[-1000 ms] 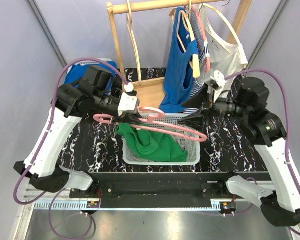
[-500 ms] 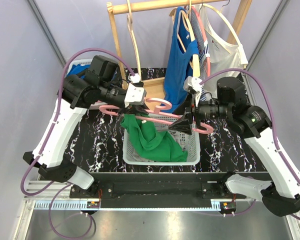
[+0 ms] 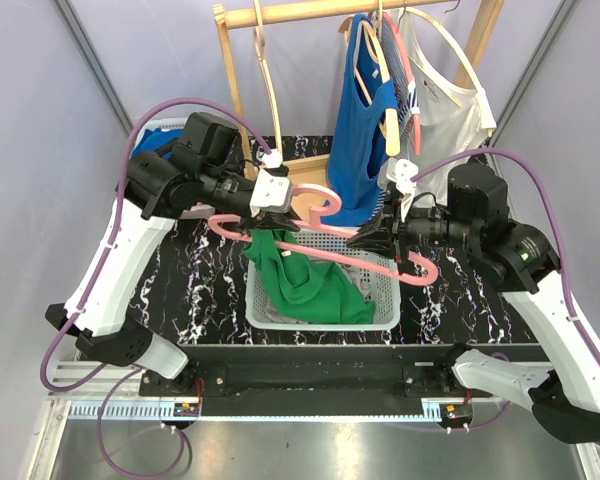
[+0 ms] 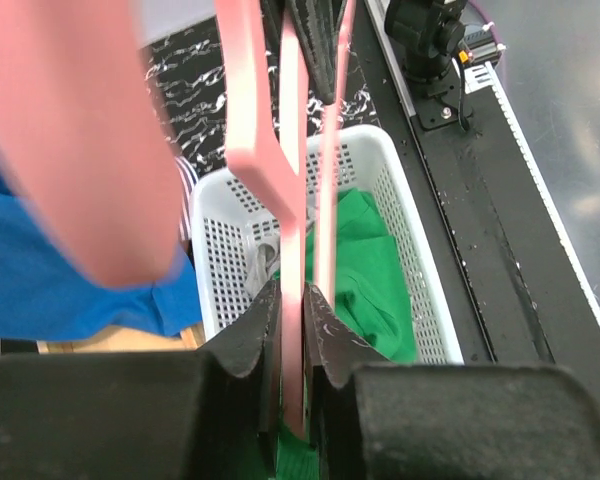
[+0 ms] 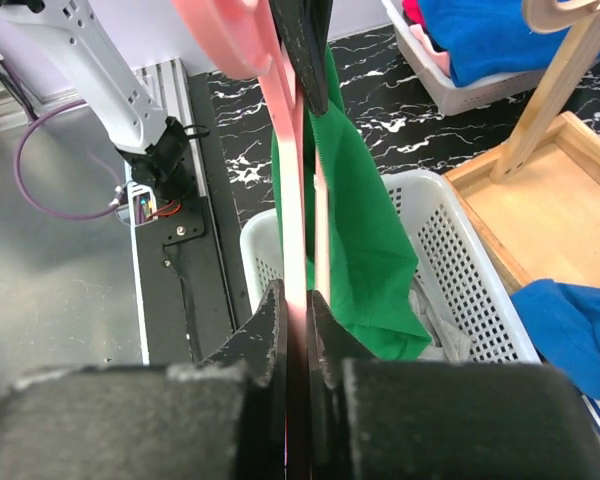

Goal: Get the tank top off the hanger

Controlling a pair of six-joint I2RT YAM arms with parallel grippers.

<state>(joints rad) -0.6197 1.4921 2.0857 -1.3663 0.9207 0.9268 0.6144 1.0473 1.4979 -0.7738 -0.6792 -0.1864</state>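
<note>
A wooden rack (image 3: 235, 90) stands at the back of the table. In front, a white basket (image 3: 380, 310) holds the lower part of the green tank top (image 3: 305, 285), which hangs from the pink hanger (image 5: 293, 200) above it. The left gripper (image 4: 292, 300) and right gripper (image 5: 297, 300) each pinch the hanger between closed jaws

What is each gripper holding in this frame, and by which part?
Both hold the pink hanger: left gripper on one arm, right gripper on the other. The green tank top hangs from it.
</note>
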